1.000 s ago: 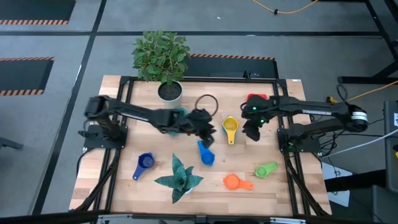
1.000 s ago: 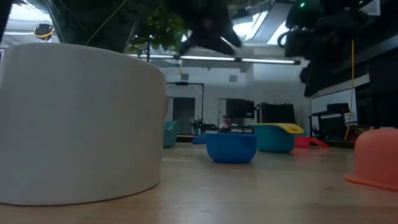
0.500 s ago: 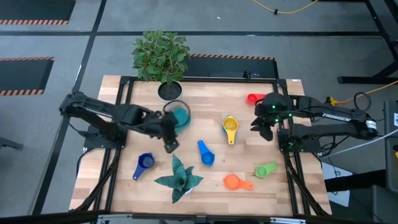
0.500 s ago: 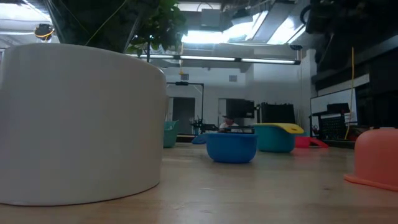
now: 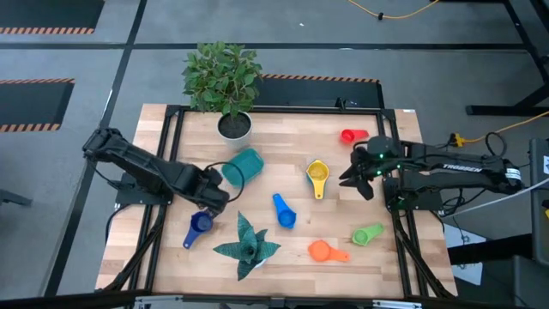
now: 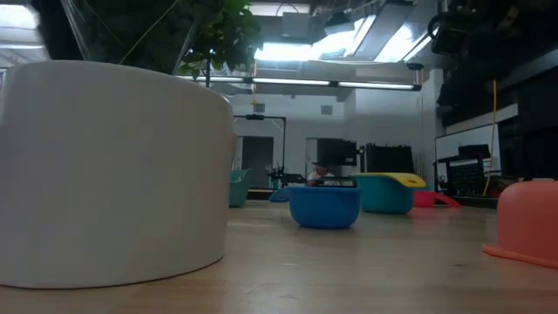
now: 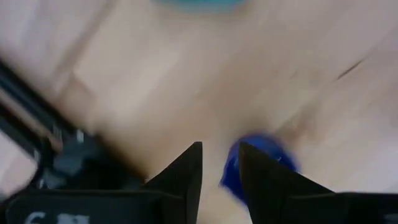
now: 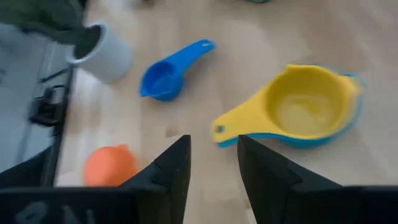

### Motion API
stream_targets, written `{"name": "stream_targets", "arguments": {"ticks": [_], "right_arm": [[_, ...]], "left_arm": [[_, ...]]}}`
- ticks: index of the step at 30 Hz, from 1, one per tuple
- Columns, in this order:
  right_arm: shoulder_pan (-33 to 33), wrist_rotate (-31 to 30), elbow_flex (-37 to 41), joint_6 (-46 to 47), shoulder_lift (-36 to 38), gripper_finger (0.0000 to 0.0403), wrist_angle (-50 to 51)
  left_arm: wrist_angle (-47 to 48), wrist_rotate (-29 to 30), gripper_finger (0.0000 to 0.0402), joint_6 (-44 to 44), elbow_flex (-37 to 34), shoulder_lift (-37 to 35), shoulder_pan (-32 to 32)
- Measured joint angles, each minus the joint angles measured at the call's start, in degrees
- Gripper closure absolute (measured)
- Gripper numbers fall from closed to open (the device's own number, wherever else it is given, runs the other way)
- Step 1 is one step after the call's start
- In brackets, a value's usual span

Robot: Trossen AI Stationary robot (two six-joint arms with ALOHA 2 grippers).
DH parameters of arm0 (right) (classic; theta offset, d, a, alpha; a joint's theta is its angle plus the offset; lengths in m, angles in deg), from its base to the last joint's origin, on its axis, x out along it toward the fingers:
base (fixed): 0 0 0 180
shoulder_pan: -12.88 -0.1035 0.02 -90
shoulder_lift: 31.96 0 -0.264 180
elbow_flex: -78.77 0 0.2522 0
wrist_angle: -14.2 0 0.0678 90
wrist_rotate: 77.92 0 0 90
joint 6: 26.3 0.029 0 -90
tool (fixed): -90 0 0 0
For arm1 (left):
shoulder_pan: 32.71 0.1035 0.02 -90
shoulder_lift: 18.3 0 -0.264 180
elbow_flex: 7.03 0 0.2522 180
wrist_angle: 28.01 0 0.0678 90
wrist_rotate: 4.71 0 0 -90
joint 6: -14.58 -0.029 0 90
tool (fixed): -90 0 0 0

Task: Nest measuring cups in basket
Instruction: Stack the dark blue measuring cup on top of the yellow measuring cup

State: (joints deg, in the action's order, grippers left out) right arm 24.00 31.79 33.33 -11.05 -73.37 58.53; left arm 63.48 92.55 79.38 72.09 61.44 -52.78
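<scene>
Wooden counter (image 5: 274,184) holding scattered measuring cups and two plants. Teal basket (image 5: 244,166) stands upright, left of centre, near the white plant pot (image 5: 233,127) with its leafy plant. Yellow cup (image 5: 317,175) sits just right of centre, over a light blue cup (image 8: 348,118) whose rim shows beneath it in the right wrist view. Blue cup (image 5: 284,212) lies at the middle; dark blue cup (image 5: 199,226) lies toward the left front. Orange cup (image 5: 323,251) and green cup (image 5: 368,233) lie at the right front; red cup (image 5: 350,136) lies at the right rear. A second, spiky green plant (image 5: 245,245) stands at the front. Left tool (image 5: 211,203) hangs above the dark blue cup, fingers slightly parted, holding nothing. Right tool (image 5: 358,174) hovers just right of the yellow cup, fingers slightly parted, holding nothing.
</scene>
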Motion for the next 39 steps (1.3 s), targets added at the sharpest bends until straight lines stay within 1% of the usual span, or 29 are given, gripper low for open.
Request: {"name": "stream_targets", "arguments": {"ticks": [3,9,11,17,20,27,33,39], "right_arm": [[-0.88,2.44,1.02,0.9,-0.19,0.0267,-1.93],[-1.64,2.44,1.02,0.94,-0.17,0.0267,-2.17],[-1.64,2.44,1.02,0.94,-0.17,0.0267,-2.19],[-1.64,2.42,1.02,0.92,-0.17,0.0267,-2.17],[-1.64,2.42,1.02,0.98,-0.17,0.0267,-2.17],[-1.62,2.42,1.02,1.01,-0.17,0.0267,-2.14],[-1.62,2.42,1.04,1.12,-0.17,0.0267,-2.14],[-1.62,2.4,1.04,1.2,-0.17,0.0267,-2.13]], "left_arm": [[-1.89,-3.74,0.0305,0.77,-4.41,0.03,-0.01],[-10.53,-10.5,0.0305,-1.07,-11.83,0.06,0.02],[-13.22,-11.7,0.0305,-2.17,-14.1,0.06,0.01],[-17.89,-11.96,0.0305,-2.25,-18.76,0.06,0.02],[-19.92,-12.93,0.0305,-2.37,-19.56,0.04,0.02],[-20.26,-13.19,0.0305,-2.35,-19.69,0.06,0.02],[-20.25,-16.55,0.0305,-2.25,-19.66,0.04,0.01],[-20.06,-16.64,0.0305,-2.34,-17.85,0.04,0.0]]}}
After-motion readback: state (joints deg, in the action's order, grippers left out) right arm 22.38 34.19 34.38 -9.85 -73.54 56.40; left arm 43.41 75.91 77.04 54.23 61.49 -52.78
